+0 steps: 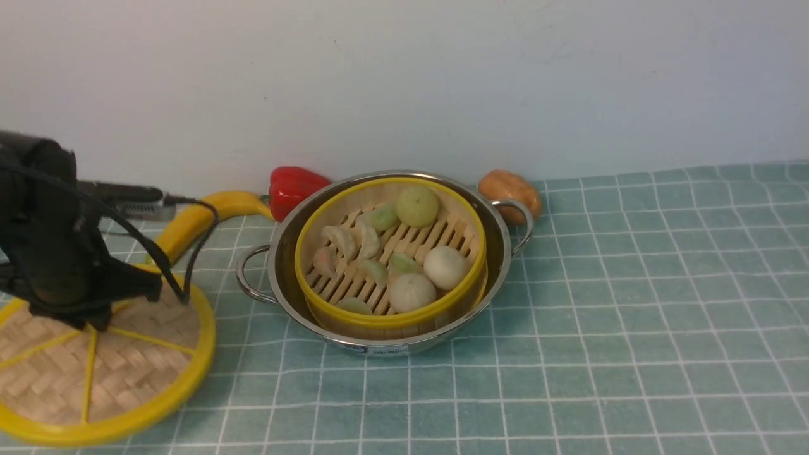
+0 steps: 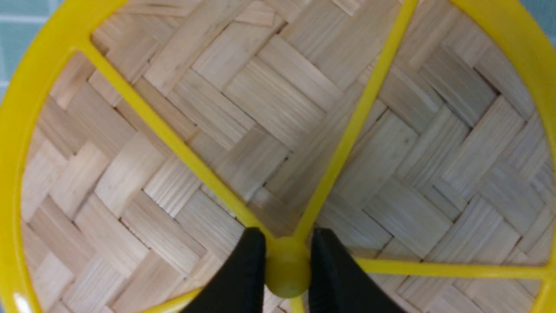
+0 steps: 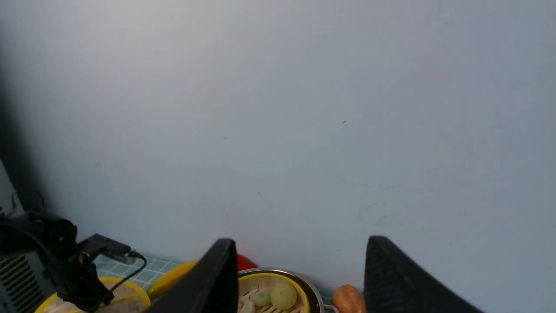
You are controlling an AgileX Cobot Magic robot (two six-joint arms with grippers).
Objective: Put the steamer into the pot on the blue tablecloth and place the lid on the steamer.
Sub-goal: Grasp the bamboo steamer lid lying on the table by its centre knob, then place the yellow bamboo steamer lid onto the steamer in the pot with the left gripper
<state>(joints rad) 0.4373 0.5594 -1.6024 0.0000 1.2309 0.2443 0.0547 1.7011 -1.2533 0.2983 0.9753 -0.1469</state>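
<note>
Left fingers [image 2: 243,278] apparently pinch lid knob [image 2: 286,271].

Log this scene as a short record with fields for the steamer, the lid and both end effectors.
steamer: inside the pot, uncovered
lid: flat on the blue tablecloth, left of the pot
left end effector: closed on the lid's centre knob
right end effector: open, empty
remaining: lid onto steamer

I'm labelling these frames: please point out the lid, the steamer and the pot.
lid [image 1: 136,373], front view, woven panel between the spokes.
steamer [image 1: 397,243], front view, slatted floor among the buns.
pot [image 1: 497,253], front view, inner wall on its right side.
</note>
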